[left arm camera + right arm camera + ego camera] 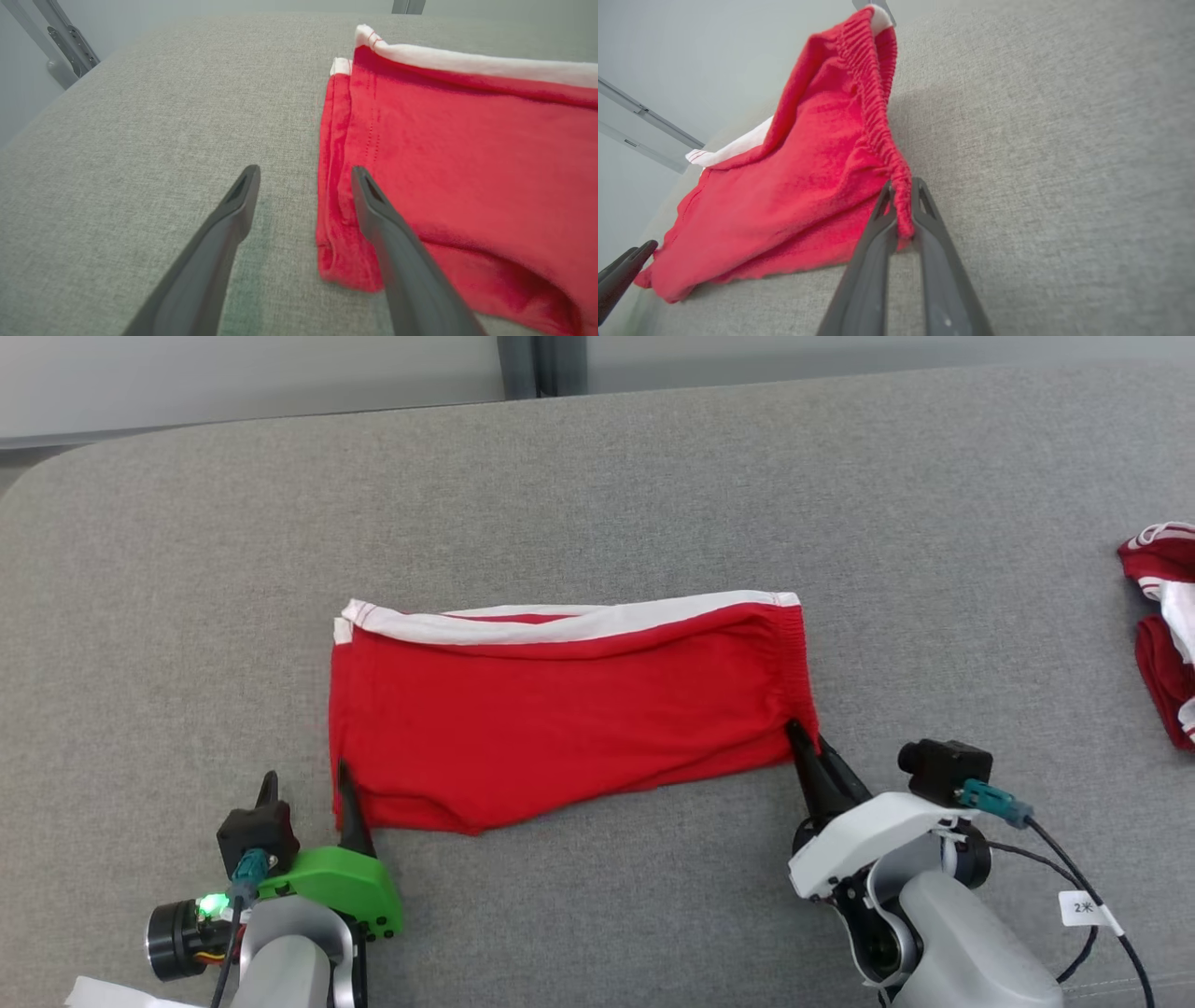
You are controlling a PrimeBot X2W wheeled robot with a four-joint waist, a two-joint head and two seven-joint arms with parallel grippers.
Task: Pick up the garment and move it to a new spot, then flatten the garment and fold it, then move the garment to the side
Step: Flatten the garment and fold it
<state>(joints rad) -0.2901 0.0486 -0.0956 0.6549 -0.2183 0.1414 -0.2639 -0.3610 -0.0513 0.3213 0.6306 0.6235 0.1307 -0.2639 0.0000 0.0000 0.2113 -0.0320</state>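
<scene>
Red garment [560, 709] lies folded flat mid grey table [597, 476], white band on far edge. At near-right waistband corner, right gripper [805, 742] pinches the cloth tight. At near-left corner, left gripper [306, 773] stands wide, straddling the edge, holding nothing. Advice: close left on all layers, then lift both level. Lower layers hidden. At far right, second red-white cloth [1162, 635] is cut off.
</scene>
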